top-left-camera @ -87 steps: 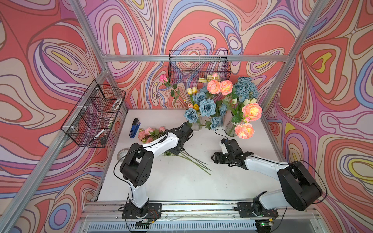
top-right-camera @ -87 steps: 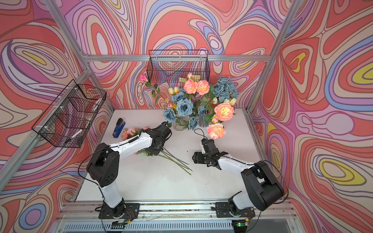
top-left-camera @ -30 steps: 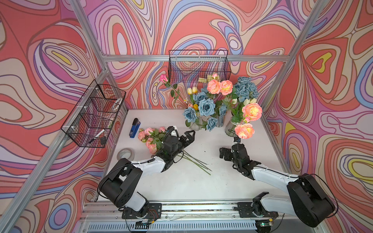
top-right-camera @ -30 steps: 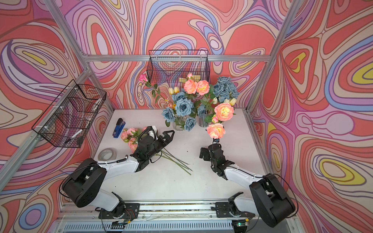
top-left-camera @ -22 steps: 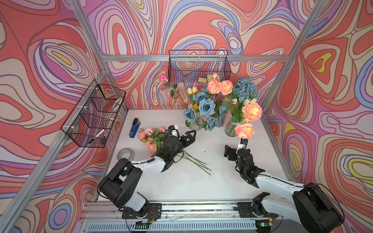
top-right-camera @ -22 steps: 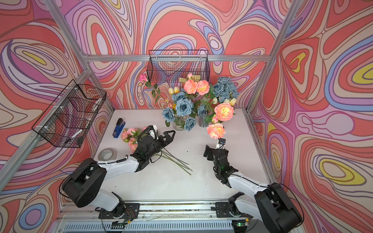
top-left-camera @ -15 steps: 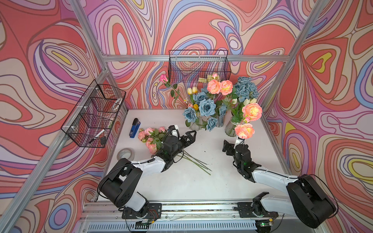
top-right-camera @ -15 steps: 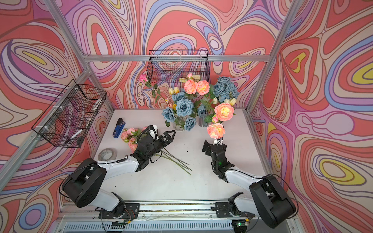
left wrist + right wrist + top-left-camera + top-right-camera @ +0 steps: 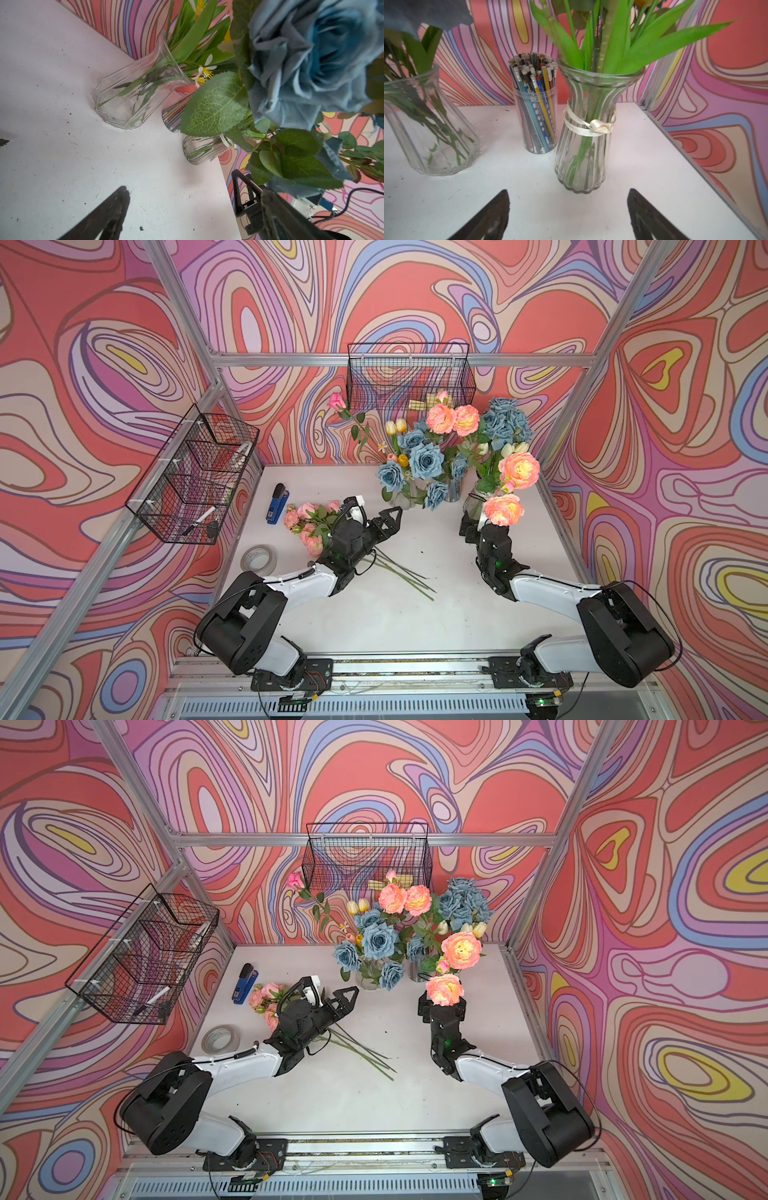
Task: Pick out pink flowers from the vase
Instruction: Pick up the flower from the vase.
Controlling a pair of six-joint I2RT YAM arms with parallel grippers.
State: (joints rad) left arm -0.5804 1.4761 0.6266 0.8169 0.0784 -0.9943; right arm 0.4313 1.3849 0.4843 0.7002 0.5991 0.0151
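Observation:
Peach-pink flowers (image 9: 518,470) stand in the ribbed glass vase (image 9: 583,145) at the back right, and the lowest bloom (image 9: 444,989) hangs over my right gripper (image 9: 482,526). That gripper (image 9: 569,192) is open and empty, its jaws spread on either side of the vase's upper part and just short of it. Two more pink blooms (image 9: 453,420) rise among the blue roses. A bunch of pink flowers (image 9: 309,522) lies on the table by my left arm. My left gripper (image 9: 384,524) is open and empty above the table, pointing at the faceted vase (image 9: 133,97).
A jar of pencils (image 9: 536,116) stands between the two vases. Blue roses (image 9: 422,460) and tulips (image 9: 395,426) fill the faceted vase. A blue stapler (image 9: 276,504) and a tape roll (image 9: 259,558) lie at the left. Wire baskets (image 9: 195,485) hang on the walls.
My right gripper swung from mid-table to the ribbed vase, under the lowest pink bloom. The left gripper rose and turned toward the vases earlier and has held almost still for the last second.

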